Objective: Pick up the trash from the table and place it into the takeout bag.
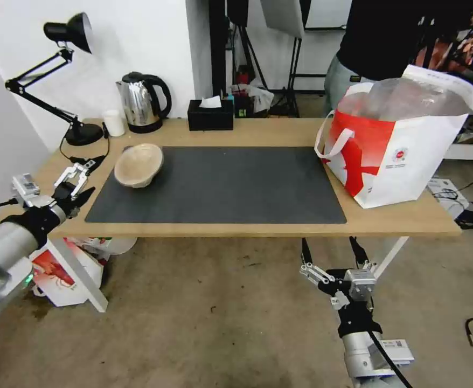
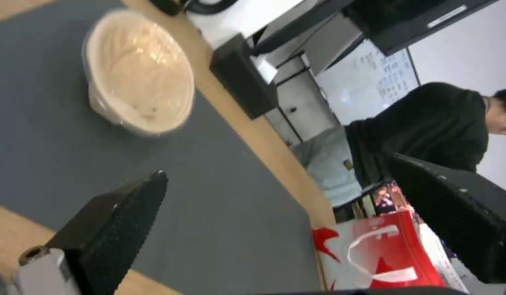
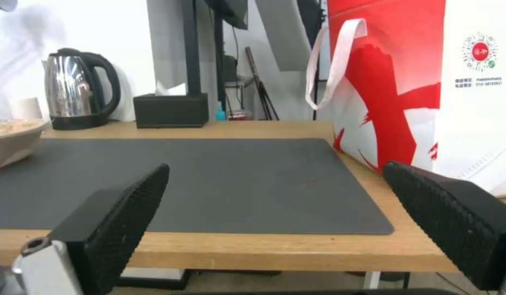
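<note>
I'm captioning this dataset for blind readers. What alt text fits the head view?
A beige pulp bowl sits on the dark mat's left end on a light-wood table, with an open white-and-red takeout bag at the right. The open left gripper hovers beside the bowl; the open right gripper hovers in front of the front edge.

Both arms are smooth silver-grey tubes ending in black wrist collars. Each carries a small boxy silver-white block and bare metal linkages leading to a pincer with two black fingers. The left pincer (image 1: 88,175) has finger pads (image 2: 119,229) textured with fine dots. The right pincer (image 1: 331,249) looks the same, with a black cable and a coded white label along its forearm.
</note>
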`<state>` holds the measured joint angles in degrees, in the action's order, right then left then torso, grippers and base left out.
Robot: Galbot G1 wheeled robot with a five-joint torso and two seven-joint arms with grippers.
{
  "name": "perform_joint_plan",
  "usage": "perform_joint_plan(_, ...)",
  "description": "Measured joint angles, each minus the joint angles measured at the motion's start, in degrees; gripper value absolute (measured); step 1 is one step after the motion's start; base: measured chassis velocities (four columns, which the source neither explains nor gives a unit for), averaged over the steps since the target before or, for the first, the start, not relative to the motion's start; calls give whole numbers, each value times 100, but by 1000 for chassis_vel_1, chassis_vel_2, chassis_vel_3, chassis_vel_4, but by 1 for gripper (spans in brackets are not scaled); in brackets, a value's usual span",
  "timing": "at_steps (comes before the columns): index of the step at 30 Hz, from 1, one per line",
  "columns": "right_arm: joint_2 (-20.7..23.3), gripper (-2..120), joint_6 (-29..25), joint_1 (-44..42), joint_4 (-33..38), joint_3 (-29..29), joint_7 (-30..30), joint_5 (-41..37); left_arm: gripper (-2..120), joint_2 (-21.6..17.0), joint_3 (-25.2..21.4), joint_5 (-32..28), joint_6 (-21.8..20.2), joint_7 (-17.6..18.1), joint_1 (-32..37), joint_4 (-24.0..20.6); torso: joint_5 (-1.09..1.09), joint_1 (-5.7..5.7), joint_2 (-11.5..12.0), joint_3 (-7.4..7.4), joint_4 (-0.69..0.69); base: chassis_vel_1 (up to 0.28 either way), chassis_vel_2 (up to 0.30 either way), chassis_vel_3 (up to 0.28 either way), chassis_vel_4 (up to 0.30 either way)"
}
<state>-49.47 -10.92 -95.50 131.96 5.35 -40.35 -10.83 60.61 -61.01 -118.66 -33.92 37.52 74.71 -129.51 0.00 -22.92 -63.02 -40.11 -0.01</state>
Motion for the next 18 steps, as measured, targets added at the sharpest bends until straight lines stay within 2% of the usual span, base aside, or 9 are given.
perform_joint_plan(6, 0, 100, 0, 0, 0, 0, 0, 0, 100, -14, 6, -52, -14, 44, -16, 21, 0, 0, 0, 0, 2, 0, 0, 0, 0)
perform_joint_plan(8, 0, 100, 0, 0, 0, 0, 0, 0, 100, -168, 22, -218, -84, 128, -128, 284, 0, 1, -1, 0, 4, 0, 0, 0, 0)
perform_joint_plan(9, 0, 100, 0, -1, 0, 0, 0, 0, 100, -329, 28, -324, -125, 191, -226, 537, 2, 0, -1, 0, -1, 0, 0, 0, 0)
perform_joint_plan(18, 0, 100, 1, 0, 0, 0, 0, 0, 100, -555, 215, -405, -204, 255, -495, 972, 0, 0, -1, 0, 1, 0, 0, 0, 0)
